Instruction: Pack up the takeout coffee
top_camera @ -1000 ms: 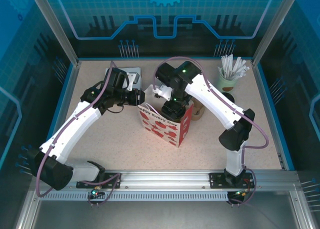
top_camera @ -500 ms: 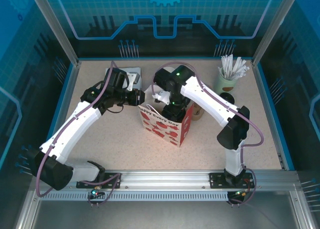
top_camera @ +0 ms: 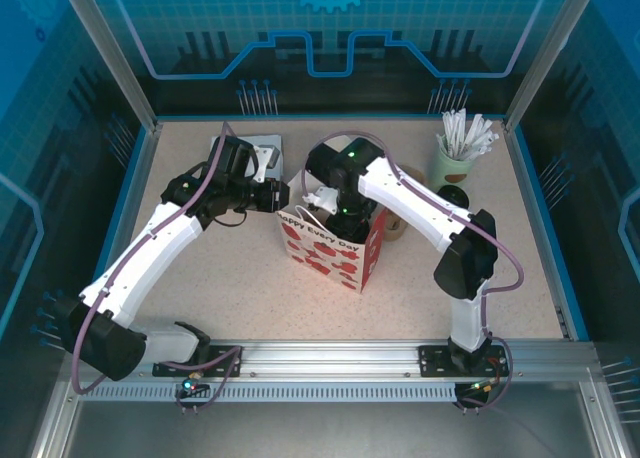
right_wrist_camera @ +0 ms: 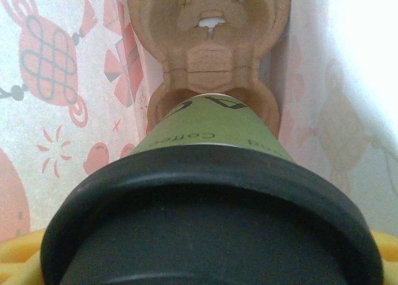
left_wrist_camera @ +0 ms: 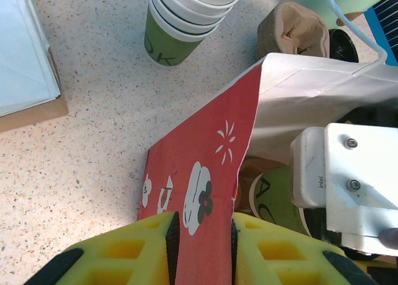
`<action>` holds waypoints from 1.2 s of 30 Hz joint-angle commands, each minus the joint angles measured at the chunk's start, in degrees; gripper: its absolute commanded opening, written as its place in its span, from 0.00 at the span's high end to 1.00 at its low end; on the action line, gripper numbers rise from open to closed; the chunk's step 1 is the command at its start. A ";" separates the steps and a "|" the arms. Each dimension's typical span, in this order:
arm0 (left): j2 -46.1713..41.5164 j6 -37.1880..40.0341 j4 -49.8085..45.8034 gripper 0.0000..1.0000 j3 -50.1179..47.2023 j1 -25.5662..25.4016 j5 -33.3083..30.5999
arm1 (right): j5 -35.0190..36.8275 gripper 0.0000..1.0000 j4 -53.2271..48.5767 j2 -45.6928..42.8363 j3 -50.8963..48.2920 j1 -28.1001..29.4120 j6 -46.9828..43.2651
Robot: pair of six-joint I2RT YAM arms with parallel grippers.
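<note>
Two grips at once, judged to be the lowering step. Pinched between the yellow pads [left_wrist_camera: 124, 257] of the left gripper [left_wrist_camera: 200, 241]: the red printed wall of the paper bag [left_wrist_camera: 205, 148], fingers closed flat on the paper. Probably held so to keep the mouth spread and the bag steady against a push from above.

Sunk into the bag from above: the right gripper [right_wrist_camera: 208, 266], its yellow fingers [right_wrist_camera: 12, 260] at either side of a black lid [right_wrist_camera: 211, 191], clamped wide on the takeout coffee [right_wrist_camera: 211, 128]. Cup roughly upright, inside the bag, base at or entering a round socket of a brown moulded-pulp cup carrier [right_wrist_camera: 211, 42] on the bag floor; cannot tell whether seated yet. Carrier presumably there to stop tipping in transit. Seen from the left wrist too, low in the bag beside the right gripper's white body. Not yet let go, so packing judged unfinished.

Readable: "Happy Every Day" on the bag's outer face in the overhead view. "Coffee" in small letters and a large "A" on the cup's green side. Letters ending in "K" on the bottom cup of the stack of green cups [left_wrist_camera: 180, 17] outside the bag. Nothing legible on the pale-green pot of white wrapped sticks [top_camera: 455, 163].
</note>
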 commanded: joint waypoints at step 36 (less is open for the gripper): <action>1.66 1.48 -1.46 0.73 2.91 0.48 0.16 | -0.80 0.25 11.19 -2.01 -15.74 -1.13 -6.87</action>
